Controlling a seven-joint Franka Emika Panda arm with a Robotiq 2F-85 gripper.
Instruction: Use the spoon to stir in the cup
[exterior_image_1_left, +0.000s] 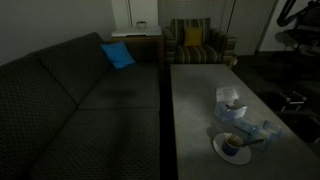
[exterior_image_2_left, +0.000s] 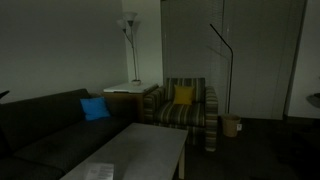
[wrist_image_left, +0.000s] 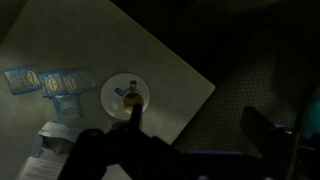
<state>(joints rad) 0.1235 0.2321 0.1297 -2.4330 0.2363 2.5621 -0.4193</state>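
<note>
I have the end effector (wrist_image_left: 190, 135) high over the table (wrist_image_left: 170, 70), looking down through the wrist view. Its 2 dark fingers (wrist_image_left: 262, 130) stand as wide apart as they go, with nothing between them. The picture is dim and the fingers are mostly silhouettes along the bottom edge.

Below sits the white saucer (wrist_image_left: 112, 104) with the cup (wrist_image_left: 131, 97) on it, dark blue outside and pale inside. A thin pale sliver sticking out over the cup's rim is the handle of the spoon (wrist_image_left: 122, 91), which stands in the cup. A pale bluish see-through object (wrist_image_left: 45, 80) lies near the saucer, and a white boxy container (wrist_image_left: 55, 150) sits near the lower corner of the view.

In an exterior view the saucer (exterior_image_1_left: 218, 152) and cup (exterior_image_1_left: 231, 145) rest near the close end of the table (exterior_image_1_left: 190, 100), the container (exterior_image_1_left: 230, 103) just behind them. A dark sofa (exterior_image_1_left: 70, 100) runs alongside with 1 blue cushion (exterior_image_1_left: 117, 55), and a striped armchair (exterior_image_1_left: 200, 50) with a yellow cushion (exterior_image_1_left: 190, 37) stands at the far end
</note>
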